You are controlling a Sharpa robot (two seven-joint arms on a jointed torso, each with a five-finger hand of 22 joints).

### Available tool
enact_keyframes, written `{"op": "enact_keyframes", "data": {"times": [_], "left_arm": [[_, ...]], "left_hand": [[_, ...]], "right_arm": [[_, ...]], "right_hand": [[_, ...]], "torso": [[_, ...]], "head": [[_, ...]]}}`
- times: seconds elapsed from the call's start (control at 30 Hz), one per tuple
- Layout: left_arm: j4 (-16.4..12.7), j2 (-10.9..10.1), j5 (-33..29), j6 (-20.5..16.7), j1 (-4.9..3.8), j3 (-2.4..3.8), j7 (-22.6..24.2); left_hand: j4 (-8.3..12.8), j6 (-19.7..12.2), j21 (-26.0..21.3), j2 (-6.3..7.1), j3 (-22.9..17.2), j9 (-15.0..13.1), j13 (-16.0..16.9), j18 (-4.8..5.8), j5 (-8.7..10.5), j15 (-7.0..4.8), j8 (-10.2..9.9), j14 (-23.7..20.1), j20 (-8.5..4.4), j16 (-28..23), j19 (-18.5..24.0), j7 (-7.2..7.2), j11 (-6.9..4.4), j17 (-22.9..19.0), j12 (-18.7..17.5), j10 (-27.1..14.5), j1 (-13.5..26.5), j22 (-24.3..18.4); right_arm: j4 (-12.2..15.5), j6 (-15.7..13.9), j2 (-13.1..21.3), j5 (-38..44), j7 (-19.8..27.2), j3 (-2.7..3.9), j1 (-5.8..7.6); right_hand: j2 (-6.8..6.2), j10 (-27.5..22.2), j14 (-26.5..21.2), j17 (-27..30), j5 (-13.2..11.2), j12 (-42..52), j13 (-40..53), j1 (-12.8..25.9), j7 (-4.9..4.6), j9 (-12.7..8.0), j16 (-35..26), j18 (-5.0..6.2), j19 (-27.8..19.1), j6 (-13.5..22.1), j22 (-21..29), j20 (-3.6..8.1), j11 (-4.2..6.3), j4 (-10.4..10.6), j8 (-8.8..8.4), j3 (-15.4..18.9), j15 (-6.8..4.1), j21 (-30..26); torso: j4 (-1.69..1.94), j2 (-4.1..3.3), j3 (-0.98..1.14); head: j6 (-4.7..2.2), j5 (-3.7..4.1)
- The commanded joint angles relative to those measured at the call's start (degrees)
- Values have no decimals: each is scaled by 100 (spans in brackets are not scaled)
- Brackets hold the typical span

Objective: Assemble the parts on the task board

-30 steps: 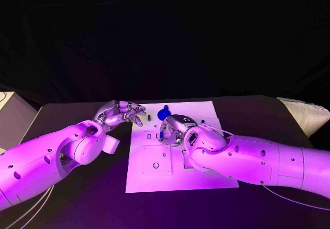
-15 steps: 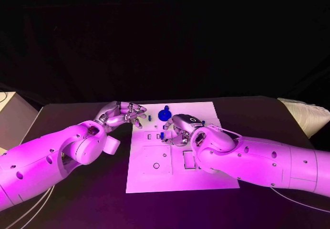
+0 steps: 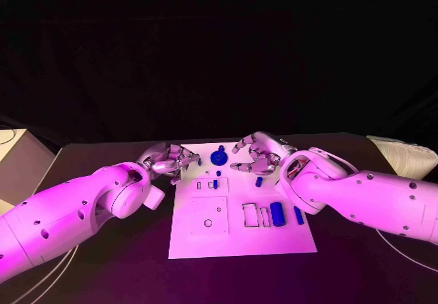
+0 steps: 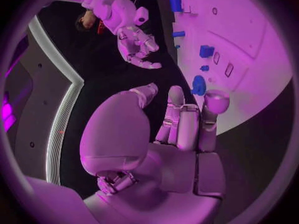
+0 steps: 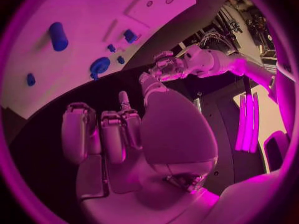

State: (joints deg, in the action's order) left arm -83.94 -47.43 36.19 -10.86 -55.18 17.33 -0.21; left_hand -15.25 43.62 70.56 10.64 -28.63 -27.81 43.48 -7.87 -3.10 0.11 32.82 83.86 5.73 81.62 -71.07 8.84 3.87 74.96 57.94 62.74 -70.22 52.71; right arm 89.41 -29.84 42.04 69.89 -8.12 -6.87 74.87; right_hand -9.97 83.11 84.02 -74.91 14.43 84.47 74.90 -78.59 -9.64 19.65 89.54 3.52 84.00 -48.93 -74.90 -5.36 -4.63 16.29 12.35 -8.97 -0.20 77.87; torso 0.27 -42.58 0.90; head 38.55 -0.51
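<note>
Left hand (image 3: pixel 169 157) and right hand (image 3: pixel 258 154) hovering at the task board's (image 3: pixel 239 237) far edge, fingers loosely curled, holding nothing.

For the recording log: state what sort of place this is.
Probably a robotics lab or test cell. A white task board with cut-out slots and small blue parts lies on a black table against a black backdrop, and cables and equipment stand at the room's edge in the right wrist view.

I could not tell the shape of the small blue parts (image 3: pixel 212 184) near the task board's (image 3: pixel 274 240) far edge; they were too small.
</note>
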Motion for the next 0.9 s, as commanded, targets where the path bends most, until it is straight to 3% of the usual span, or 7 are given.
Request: {"op": "enact_keyframes", "data": {"times": [0.03, 0.1, 0.3, 0.43, 0.73, 0.83, 0.9], "left_arm": [[60, 104, 790, 271, -61, 3, -1102], [136, 201, 1098, 615, -134, -14, -1511], [365, 539, 1923, 1352, -506, -272, -2251], [573, 802, 2330, 1582, -692, -379, -2532], [978, 1175, 2770, 2057, -945, -609, -2733], [1040, 1235, 2827, 2184, -988, -648, -2757], [1081, 1276, 2849, 2240, -1006, -663, -2766]], "left_hand": [[-115, 0, 98, 9, 71, -14, 272, 106, 4, -14, 67, 145, -10, 67, -53, -43, -6, 481, 245, 137, 108, 137], [-138, -10, 170, -86, 106, -15, 435, 121, 1, -21, 113, 173, -16, 112, -87, -51, -13, 532, 390, 205, 197, 239], [-147, -13, 321, -117, 237, -7, 633, 159, 4, -32, 179, 239, -25, 219, -180, -72, -28, 659, 562, 292, 386, 471], [-150, -27, 387, -90, 325, 4, 705, 175, 1, -36, 200, 265, -29, 262, -220, -81, -33, 711, 623, 324, 476, 573], [-151, 82, 595, -104, 462, -13, 939, 231, -1, -81, 337, 338, -60, 373, -380, -144, -87, 849, 812, 491, 658, 911], [-156, 69, 621, -75, 581, -32, 960, 236, 1, -85, 380, 339, -67, 377, -382, -152, -91, 851, 831, 487, 770, 945], [-158, 68, 639, -92, 660, -55, 980, 240, 0, -89, 420, 341, -70, 382, -386, -159, -97, 856, 847, 489, 836, 971]], "right_arm": [[-110, 107, 91, -985, 484, 22, 70], [-254, 149, 151, -1234, 522, 38, 123], [-659, 270, 229, -1604, 580, 62, 224], [-927, 341, 230, -1787, 588, 74, 276], [-1250, 388, 212, -1897, 549, 79, 316], [-1301, 396, 207, -1897, 527, 79, 325], [-1323, 400, 205, -1892, 513, 79, 331]], "right_hand": [[8, 29, 557, -1342, 2, 21, 941, -46, 10, 10, -27, -56, 262, -43, -448, -25, -11, 12, 27, -38, 35, -3], [12, 39, 559, -1348, 3, 29, 948, -45, 12, 12, -25, -56, 262, -52, -448, -24, -9, 12, 34, -42, 33, -3], [17, 46, 559, -1350, 7, 35, 954, -42, 12, 12, -24, -56, 262, -52, -448, -23, -8, 14, 36, -45, 31, -3], [24, 56, 559, -1351, 12, 43, 963, -37, 13, 12, -24, -56, 262, -53, -449, -23, -7, 16, 38, -48, 30, -2], [28, 48, 557, -1339, 21, 38, 956, -31, 12, 11, -29, -53, 259, -48, -437, -21, -6, 17, 38, -52, 28, -16], [28, 51, 556, -1339, 29, 40, 958, -29, 11, 9, -29, -54, 260, -37, -440, -20, -6, 17, 33, -53, 28, -13], [28, 51, 556, -1339, 29, 40, 958, -29, 11, 9, -29, -54, 260, -37, -440, -20, -6, 17, 33, -53, 28, -13]], "torso": [[-12, 104, 25], [-7, 141, 30], [-5, 237, 35], [-17, 269, 64], [-56, 297, 129], [-66, 287, 146], [-62, 276, 141]], "head": [[-21, 3], [-42, 47], [18, -9], [43, -44], [101, -136], [117, -145], [119, -128]]}}
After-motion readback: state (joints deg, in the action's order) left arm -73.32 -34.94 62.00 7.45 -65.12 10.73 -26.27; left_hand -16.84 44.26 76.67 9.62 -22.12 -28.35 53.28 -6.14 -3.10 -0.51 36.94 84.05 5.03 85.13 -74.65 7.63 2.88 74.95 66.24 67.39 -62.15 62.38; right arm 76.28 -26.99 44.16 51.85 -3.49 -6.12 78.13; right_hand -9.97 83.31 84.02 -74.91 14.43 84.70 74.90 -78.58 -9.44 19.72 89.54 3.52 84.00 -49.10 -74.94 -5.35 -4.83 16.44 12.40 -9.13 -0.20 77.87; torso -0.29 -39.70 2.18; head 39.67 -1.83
